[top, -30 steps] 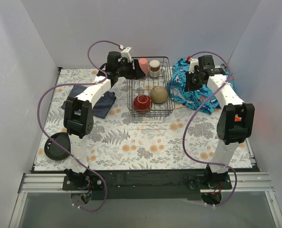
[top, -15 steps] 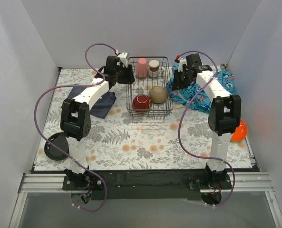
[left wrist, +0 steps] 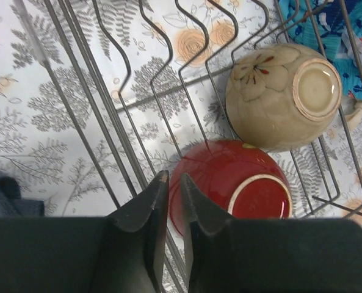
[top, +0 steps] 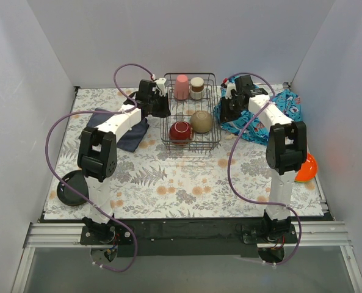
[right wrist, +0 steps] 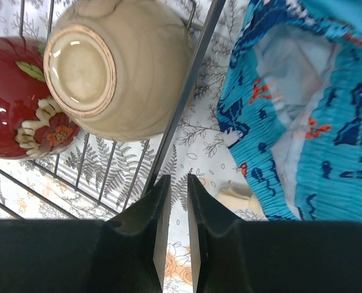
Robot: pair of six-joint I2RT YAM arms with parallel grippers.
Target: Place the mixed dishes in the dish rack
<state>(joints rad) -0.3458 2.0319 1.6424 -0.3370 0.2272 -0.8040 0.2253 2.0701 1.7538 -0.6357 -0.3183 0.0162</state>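
Observation:
The black wire dish rack (top: 191, 149) stands at the table's back centre. It holds a pink cup (top: 181, 86), a white cup (top: 197, 87) with a brown band, a tan bowl (top: 201, 121) and a dark red bowl (top: 181, 131), both bowls upside down. My left gripper (top: 162, 107) is at the rack's left wall, jaws shut with a thin gap (left wrist: 174, 177), over the wires beside the red bowl (left wrist: 242, 183). My right gripper (top: 225, 113) is slightly open and empty just outside the rack's right rim (right wrist: 187, 91), near the tan bowl (right wrist: 119, 67).
A blue patterned cloth (top: 260, 116) lies right of the rack, with something cream-coloured (right wrist: 235, 198) peeking from under it. A dark navy cloth (top: 123, 131) lies left. An orange plate (top: 306, 166) sits behind my right arm, and a dark plate (top: 72, 188) at front left.
My left gripper drew back from beside the pink cup to the rack's left wall. My right gripper moved left off the blue cloth to the rack's right side, uncovering the orange plate.

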